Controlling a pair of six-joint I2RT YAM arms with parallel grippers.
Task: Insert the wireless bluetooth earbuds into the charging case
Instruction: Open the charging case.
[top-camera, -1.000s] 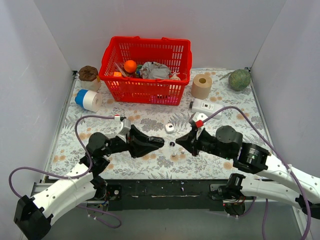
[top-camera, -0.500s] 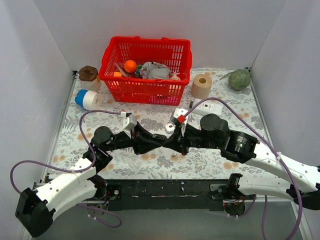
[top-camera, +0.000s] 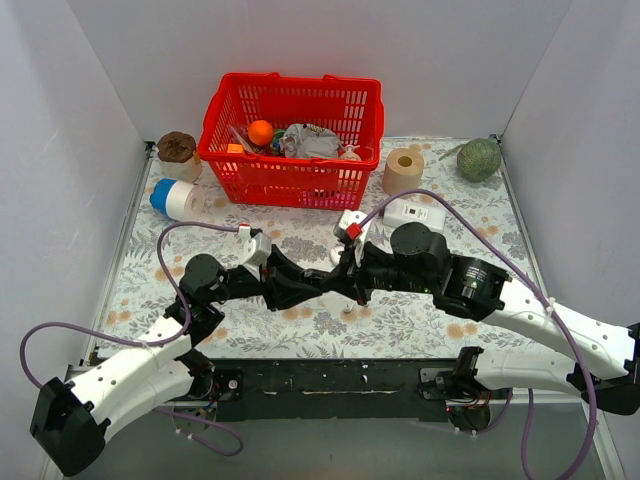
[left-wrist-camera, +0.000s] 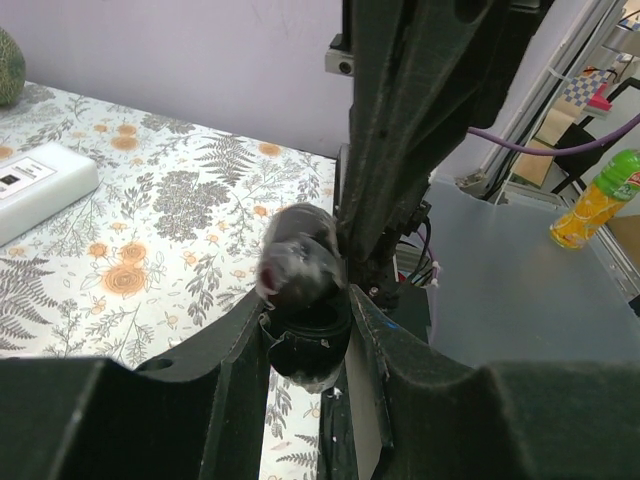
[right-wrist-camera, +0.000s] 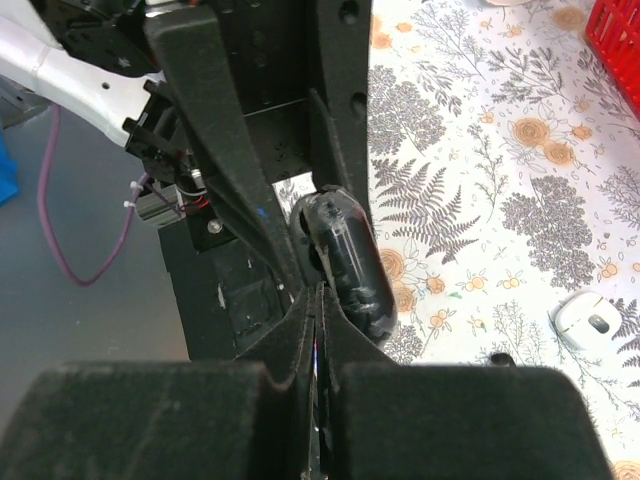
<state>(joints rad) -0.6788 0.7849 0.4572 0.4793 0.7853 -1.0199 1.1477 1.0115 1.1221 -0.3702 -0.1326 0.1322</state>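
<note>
My left gripper (left-wrist-camera: 305, 312) is shut on a glossy black oval charging case (left-wrist-camera: 300, 272), held above the table with its lid hinged open. My right gripper (right-wrist-camera: 320, 292) has its fingers pressed together, with the tips against the edge of that case (right-wrist-camera: 352, 268). Nothing shows between the right fingers. In the top view the two grippers (top-camera: 318, 283) (top-camera: 337, 282) meet tip to tip at the table's middle. A tiny black earbud (right-wrist-camera: 500, 358) lies on the floral cloth near a small white case (right-wrist-camera: 588, 322). The white case also shows in the top view (top-camera: 338, 255).
A red basket (top-camera: 290, 140) full of items stands at the back. A tape roll (top-camera: 405, 172), a white box (top-camera: 412, 213) and a green fruit (top-camera: 479, 158) are at the back right. A blue-and-white roll (top-camera: 177, 200) is at the left.
My right arm has swung left and forward, bringing its shut fingertips against the black case. My left gripper has kept hold of the case and shifted only slightly.
</note>
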